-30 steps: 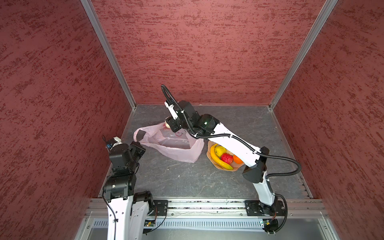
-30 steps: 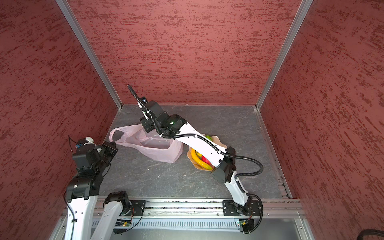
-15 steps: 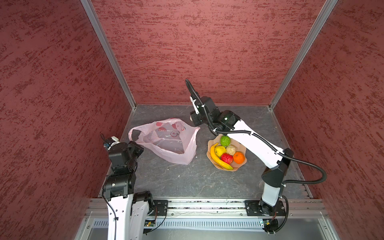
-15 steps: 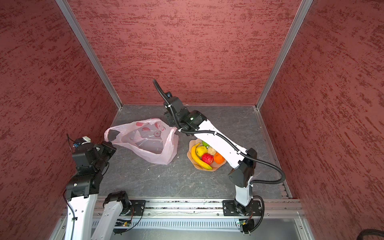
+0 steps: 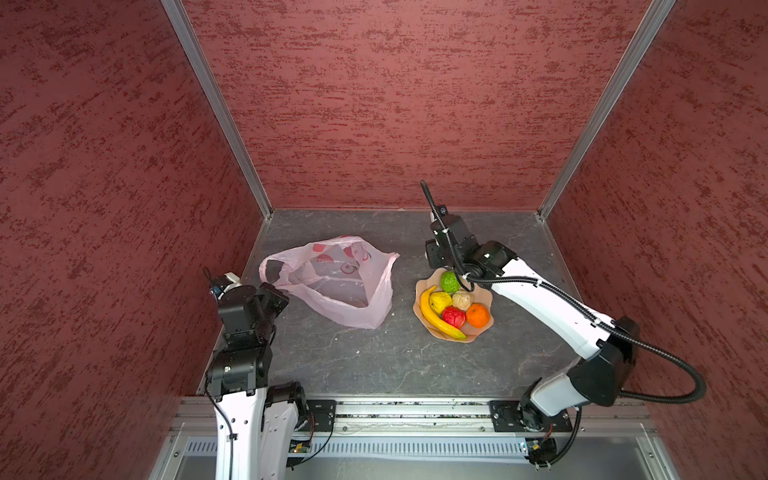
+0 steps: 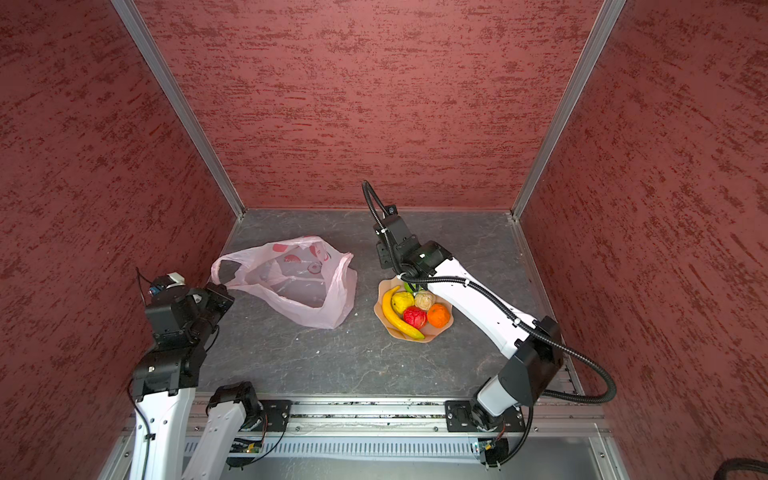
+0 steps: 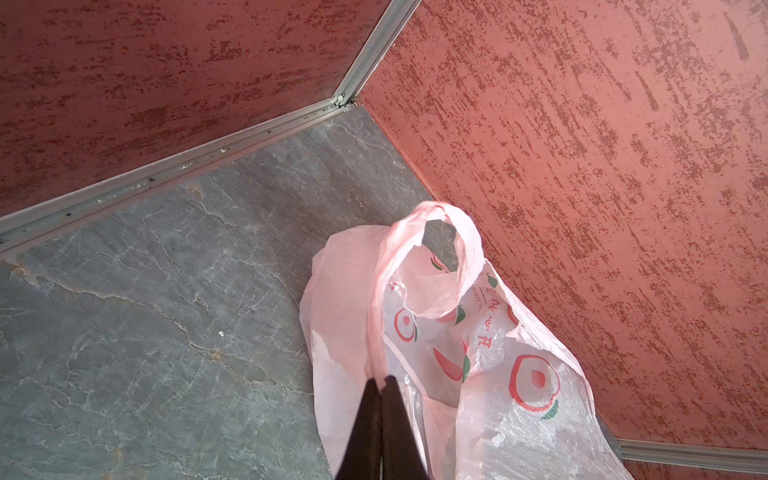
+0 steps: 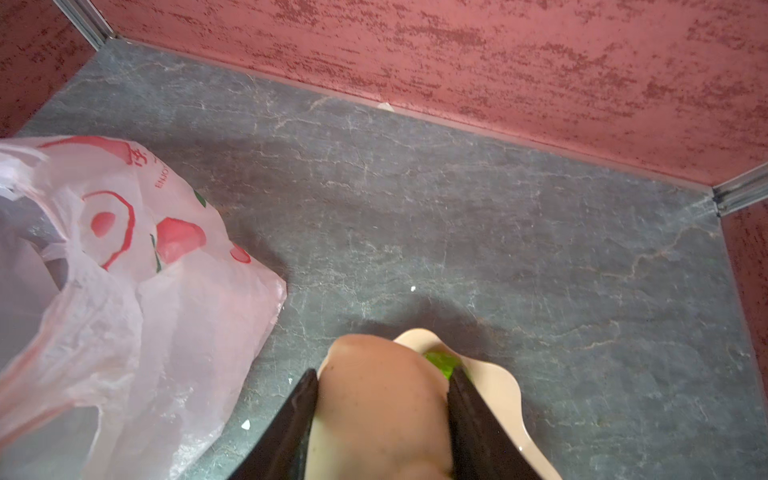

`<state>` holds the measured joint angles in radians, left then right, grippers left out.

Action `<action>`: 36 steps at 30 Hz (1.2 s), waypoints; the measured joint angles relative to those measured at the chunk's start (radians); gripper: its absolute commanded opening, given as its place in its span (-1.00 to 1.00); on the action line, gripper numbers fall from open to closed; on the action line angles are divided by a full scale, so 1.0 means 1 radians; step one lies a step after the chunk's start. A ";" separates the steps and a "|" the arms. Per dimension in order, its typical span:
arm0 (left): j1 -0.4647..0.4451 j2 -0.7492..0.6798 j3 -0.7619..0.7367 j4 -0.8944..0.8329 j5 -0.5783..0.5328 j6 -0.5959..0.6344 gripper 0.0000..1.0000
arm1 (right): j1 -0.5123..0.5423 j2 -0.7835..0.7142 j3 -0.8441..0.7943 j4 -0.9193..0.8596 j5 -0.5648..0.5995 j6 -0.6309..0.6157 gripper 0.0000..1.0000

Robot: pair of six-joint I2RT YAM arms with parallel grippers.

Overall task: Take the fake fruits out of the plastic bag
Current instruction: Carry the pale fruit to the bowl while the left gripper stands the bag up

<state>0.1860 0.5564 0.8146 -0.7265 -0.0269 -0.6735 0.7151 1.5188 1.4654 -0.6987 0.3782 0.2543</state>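
Six small toy fruits [image 5: 453, 307] lie in the peach wavy-edged dish [image 5: 469, 338], near right. Leftward, the left gripper [image 7: 381, 380], jaws pressed together, pinches a handle [image 7: 375, 328] of the translucent pale-pink plastic bag [image 5: 345, 291], seemingly empty now. Farther back, the right gripper [image 8: 382, 371] has swung from bag to dish, pinching a smooth tan fruit [image 8: 374, 407]; releasing it likely finishes.

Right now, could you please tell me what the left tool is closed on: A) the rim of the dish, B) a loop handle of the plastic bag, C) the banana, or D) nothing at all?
B: in the left wrist view the left tool is pinched shut on the loop handle of the plastic bag, while in a top view the banana lies in the dish, apart from it.
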 measured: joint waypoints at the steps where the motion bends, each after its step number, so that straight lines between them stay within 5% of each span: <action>1: 0.000 0.005 0.000 0.000 0.004 0.002 -1.00 | 0.000 -0.018 -0.032 0.000 0.000 0.008 -0.63; 13: 0.000 0.116 0.000 -0.006 0.065 0.010 -1.00 | 0.000 -0.138 -0.304 0.067 -0.078 0.105 -0.63; 26: -0.007 0.316 0.018 0.128 0.104 -0.040 -1.00 | 0.000 -0.132 -0.415 0.158 -0.143 0.147 -0.60; 36: -0.135 0.447 0.020 0.349 0.039 -0.108 -1.00 | -0.011 -0.132 -0.498 0.218 -0.154 0.173 -0.51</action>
<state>0.0505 1.0039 0.8345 -0.3771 0.0120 -0.7818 0.7036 1.3865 0.9676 -0.4805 0.2237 0.4274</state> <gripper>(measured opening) 0.056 0.473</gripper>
